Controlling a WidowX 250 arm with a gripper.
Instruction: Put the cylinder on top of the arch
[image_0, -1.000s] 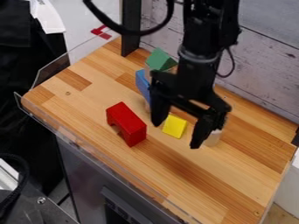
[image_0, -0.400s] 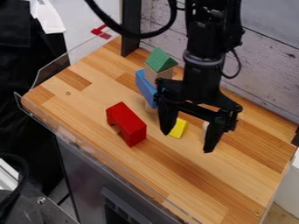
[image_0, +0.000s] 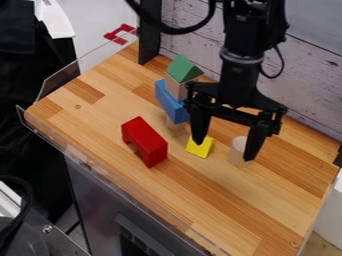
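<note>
a: "where was the cylinder (image_0: 237, 153) relative to the gripper (image_0: 224, 152)?"

b: "toward the view's right, upright, partly behind the finger on that side. the fingers stood wide, holding nothing."

a: "gripper height?"

b: "seemingly above the counter (image_0: 227, 195), though depth was hard to judge. centering likely required a shift toward the view's right."

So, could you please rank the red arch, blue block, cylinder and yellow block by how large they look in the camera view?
1. Red arch
2. Blue block
3. Cylinder and yellow block: too close to rank, as the claw partly covers both.
</note>
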